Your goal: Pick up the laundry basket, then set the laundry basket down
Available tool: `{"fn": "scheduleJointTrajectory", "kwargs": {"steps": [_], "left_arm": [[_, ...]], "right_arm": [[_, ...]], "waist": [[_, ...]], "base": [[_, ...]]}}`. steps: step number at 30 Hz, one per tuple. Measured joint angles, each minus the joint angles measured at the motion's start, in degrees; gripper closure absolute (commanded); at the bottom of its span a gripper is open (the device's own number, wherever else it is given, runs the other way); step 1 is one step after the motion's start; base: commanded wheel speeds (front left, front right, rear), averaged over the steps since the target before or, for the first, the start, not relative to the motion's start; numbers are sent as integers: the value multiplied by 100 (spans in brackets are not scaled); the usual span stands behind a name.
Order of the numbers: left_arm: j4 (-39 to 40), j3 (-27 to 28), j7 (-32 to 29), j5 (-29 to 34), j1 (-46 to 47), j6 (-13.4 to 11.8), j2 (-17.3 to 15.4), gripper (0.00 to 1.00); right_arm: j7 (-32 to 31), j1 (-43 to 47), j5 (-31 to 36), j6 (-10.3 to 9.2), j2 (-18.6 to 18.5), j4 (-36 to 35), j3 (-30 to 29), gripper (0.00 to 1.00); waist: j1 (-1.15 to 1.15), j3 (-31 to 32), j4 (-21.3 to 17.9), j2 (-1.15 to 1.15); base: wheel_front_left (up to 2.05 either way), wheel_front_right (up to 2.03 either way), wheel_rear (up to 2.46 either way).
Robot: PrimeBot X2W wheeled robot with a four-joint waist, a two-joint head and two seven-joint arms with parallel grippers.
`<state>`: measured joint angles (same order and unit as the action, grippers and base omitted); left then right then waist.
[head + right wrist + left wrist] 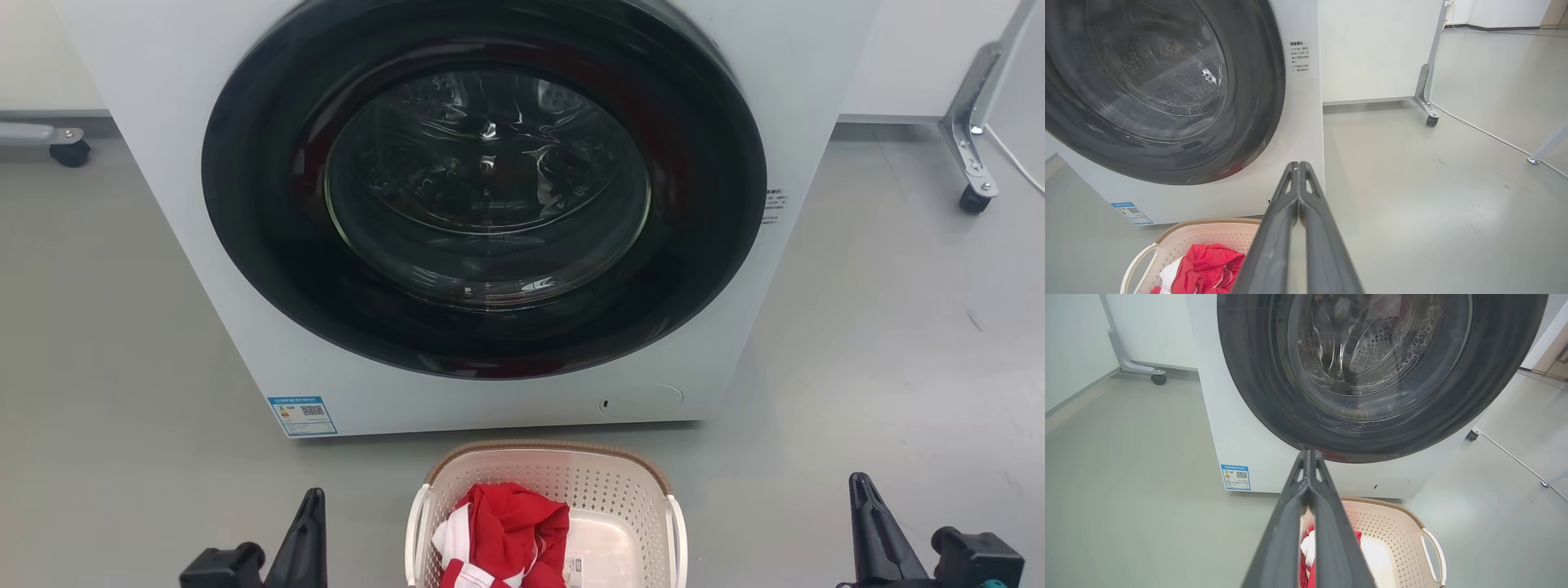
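1. the left gripper [306, 523] is hovering at the lower left of the head view, fingers pressed together, holding nothing, well apart from the basket's left handle.
2. the laundry basket [608, 478] is sitting on the floor [122, 343] just in front of the washing machine [204, 245], midway between the grippers, a red and white garment [506, 531] lying inside; its long axis looks to be running left to right.
3. the right gripper [867, 518] is waiting at the lower right, fingers together and empty, somewhat farther from the basket, so the left looks nearer.
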<state>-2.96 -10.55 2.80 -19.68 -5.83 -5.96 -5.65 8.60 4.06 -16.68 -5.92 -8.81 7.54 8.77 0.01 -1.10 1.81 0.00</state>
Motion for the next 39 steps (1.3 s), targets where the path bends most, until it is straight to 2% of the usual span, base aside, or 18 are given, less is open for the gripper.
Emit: {"fn": "scheduleJointTrajectory", "kwargs": {"steps": [39], "left_arm": [[-591, 702, -448, -3256, 376, 552, 132, 100]], "right_arm": [[-711, -376, -3429, 554, 282, 414, -742, 100]], "waist": [[0, 45, -82, 0]], "base": [[0, 0, 0]]}}
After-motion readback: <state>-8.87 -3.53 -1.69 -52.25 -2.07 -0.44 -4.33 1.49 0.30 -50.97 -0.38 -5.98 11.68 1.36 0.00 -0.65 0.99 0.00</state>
